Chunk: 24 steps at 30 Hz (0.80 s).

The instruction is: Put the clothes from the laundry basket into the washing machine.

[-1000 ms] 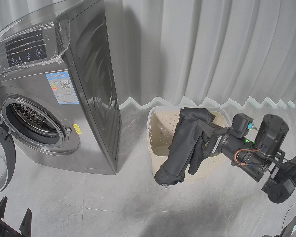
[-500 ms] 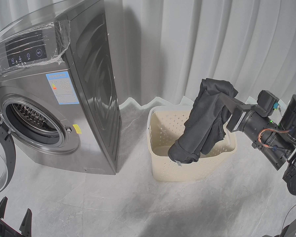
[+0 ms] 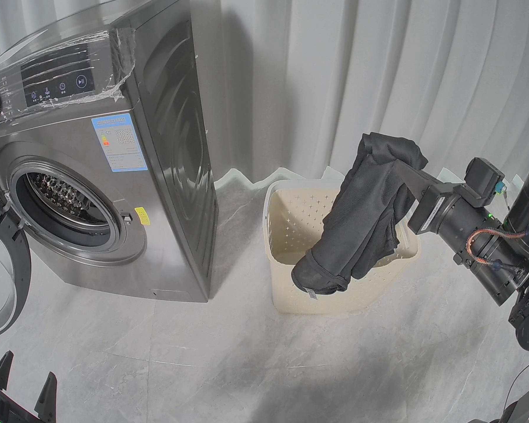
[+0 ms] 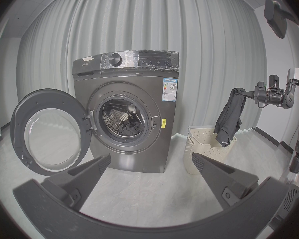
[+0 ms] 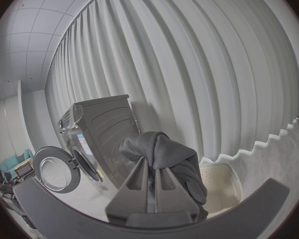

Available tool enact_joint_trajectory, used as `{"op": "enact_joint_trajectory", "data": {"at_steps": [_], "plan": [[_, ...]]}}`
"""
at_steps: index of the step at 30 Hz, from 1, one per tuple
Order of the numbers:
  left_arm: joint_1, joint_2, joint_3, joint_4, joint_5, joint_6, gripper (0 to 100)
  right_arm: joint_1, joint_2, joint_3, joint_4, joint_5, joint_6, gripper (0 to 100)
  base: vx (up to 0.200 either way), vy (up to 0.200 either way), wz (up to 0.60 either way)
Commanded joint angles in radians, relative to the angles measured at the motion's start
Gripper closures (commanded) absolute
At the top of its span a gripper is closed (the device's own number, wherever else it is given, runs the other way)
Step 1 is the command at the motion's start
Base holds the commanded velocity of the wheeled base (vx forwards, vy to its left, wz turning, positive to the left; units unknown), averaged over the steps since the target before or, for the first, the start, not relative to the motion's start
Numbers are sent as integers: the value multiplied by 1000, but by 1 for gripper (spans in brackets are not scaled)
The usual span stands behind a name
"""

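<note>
A dark grey garment [image 3: 358, 218] hangs from my right gripper [image 3: 401, 170], which is shut on its upper fold above the cream laundry basket [image 3: 288, 292]. The cloth's lower end dangles over the basket's front rim. In the right wrist view the fingers pinch the garment [image 5: 162, 151] with the basket [image 5: 222, 183] below. The grey washing machine [image 3: 100, 148] stands to the left, its round door [image 3: 3, 277] swung open. Dark clothing [image 4: 131, 128] lies inside the drum [image 4: 123, 118]. My left gripper [image 4: 149, 170] is open, well above the floor, facing the machine.
White pleated curtains [image 3: 364, 60] run behind the machine and basket. Pale grey floor [image 3: 217, 353] lies open between the machine, the basket and me. The open door juts out at the machine's left.
My right gripper lifted the garment higher and drew it back to the right. The head view has shifted slightly, moving the washing machine right in the picture.
</note>
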Motion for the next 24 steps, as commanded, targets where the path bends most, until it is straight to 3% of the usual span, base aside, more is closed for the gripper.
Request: {"op": "enact_joint_trajectory", "data": {"at_steps": [1, 5, 17, 24], "plan": [[0, -15, 15, 1, 2, 1, 0, -1, -1, 5, 0, 0, 4, 100, 0, 0, 0], [0, -15, 15, 1, 2, -5, 0, -4, 4, 16, 0, -1, 7, 100, 0, 0, 0], [0, -15, 15, 1, 0, -5, 0, 16, 32, 42, -6, 11, 13, 100, 0, 200, 0], [0, -15, 15, 1, 0, -11, 0, 30, 84, 51, -100, 3, 7, 100, 0, 200, 0]]}}
